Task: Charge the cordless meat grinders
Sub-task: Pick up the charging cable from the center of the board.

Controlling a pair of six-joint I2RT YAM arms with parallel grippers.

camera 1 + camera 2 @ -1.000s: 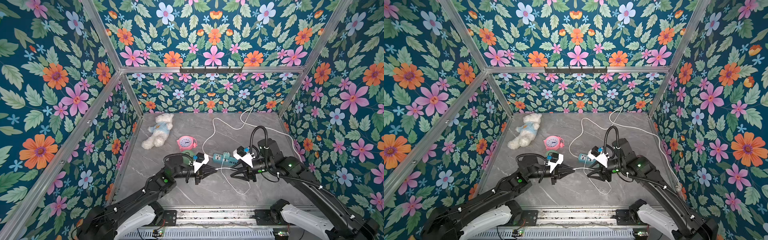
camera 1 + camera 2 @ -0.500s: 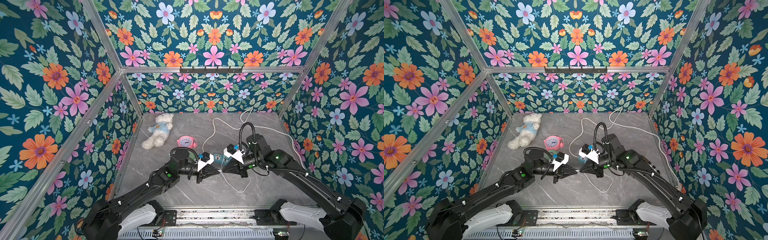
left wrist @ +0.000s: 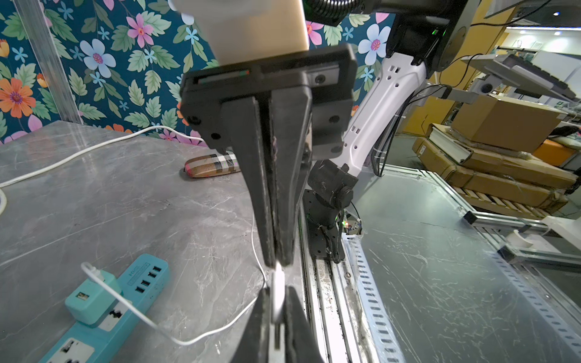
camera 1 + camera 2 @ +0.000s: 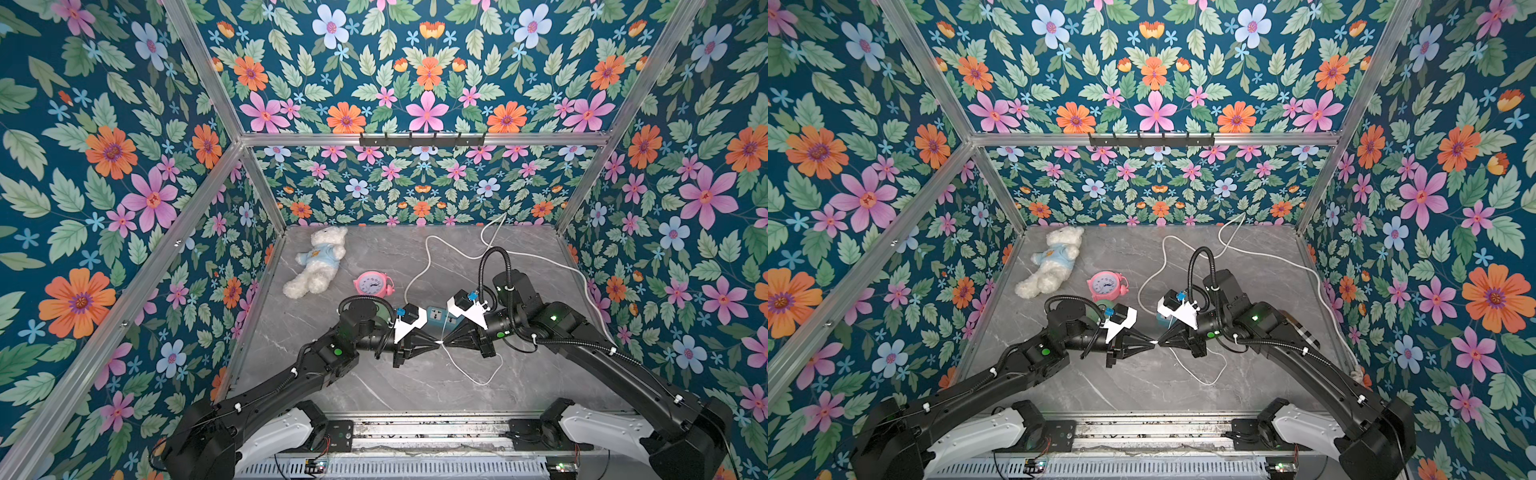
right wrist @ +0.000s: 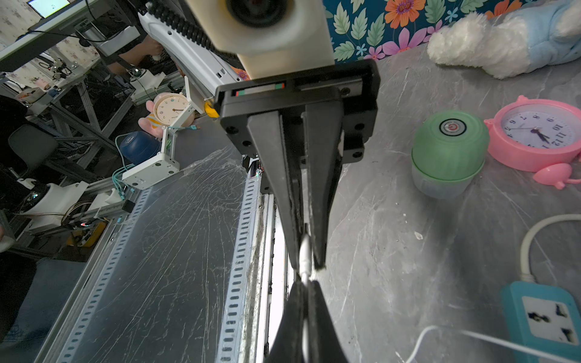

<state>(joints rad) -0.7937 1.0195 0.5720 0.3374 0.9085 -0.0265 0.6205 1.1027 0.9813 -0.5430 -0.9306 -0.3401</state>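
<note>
Honestly, with your right gripper (image 5: 306, 267) clamped on the thin white charging plug (image 5: 304, 248) and left gripper (image 3: 278, 290) narrow around it (gripping? can't tell), that light-looking, slick mint-green plastic dome grinder (image 5: 449, 151) beside the pink round alarm clock (image 4: 372, 284), mid-frame in a top view, probably wants bracing at its sides.

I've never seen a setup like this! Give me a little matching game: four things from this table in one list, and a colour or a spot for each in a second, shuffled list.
Things:
1. plush bear
2. alarm clock
3. meat grinder
4. charging plug

Descriptions:
A. mint green, with a silver button on top
B. pinched in the right tool
C. lying towards the back left of the table, in a blue shirt
D. pink

Pairs: 1-C, 2-D, 3-A, 4-B.
</note>
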